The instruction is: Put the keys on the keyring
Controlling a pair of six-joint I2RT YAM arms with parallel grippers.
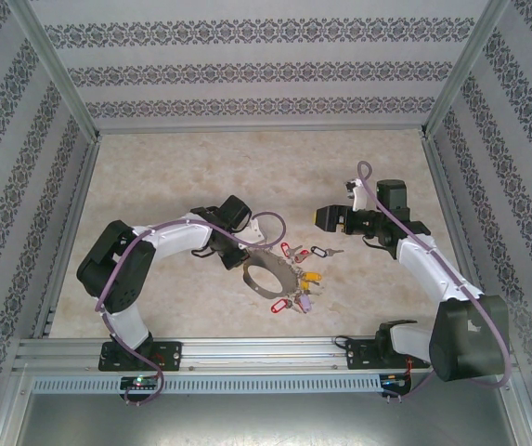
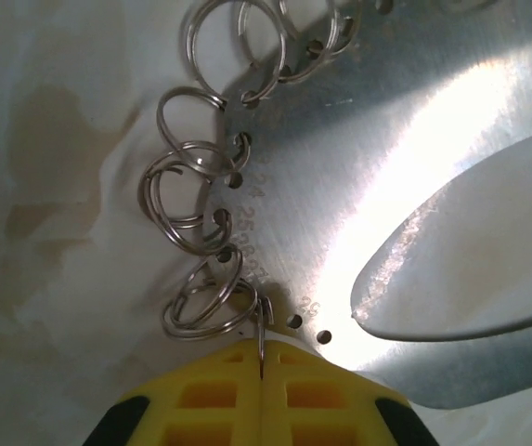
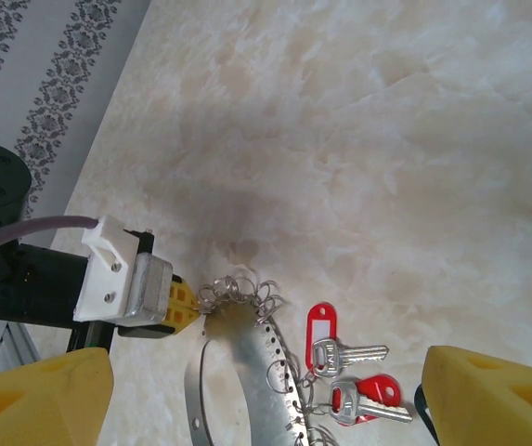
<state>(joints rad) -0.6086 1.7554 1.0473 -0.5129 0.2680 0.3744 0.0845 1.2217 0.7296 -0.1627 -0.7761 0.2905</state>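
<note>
- Left gripper (image 2: pixel 261 364): yellow, with black patches behind the tips.
- Keyring (image 2: pixel 368 158) at its jaws: shiny silver-grey, with silver split rings (image 2: pixel 187 200).
- Between the jaws of the right gripper (image 3: pixel 267 372): nothing.
- Table (image 3: pixel 386 139): beige marbling.
- Walls (image 1: pixel 247 70): white with grey floral bands.

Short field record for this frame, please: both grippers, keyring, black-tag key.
left gripper: shut, pinching a thin wire at rim of keyring
right gripper: open, empty, above the table
keyring: flat on table, tagged keys on it
black-tag key: loose on table, right of keyring, not yet on it
</note>
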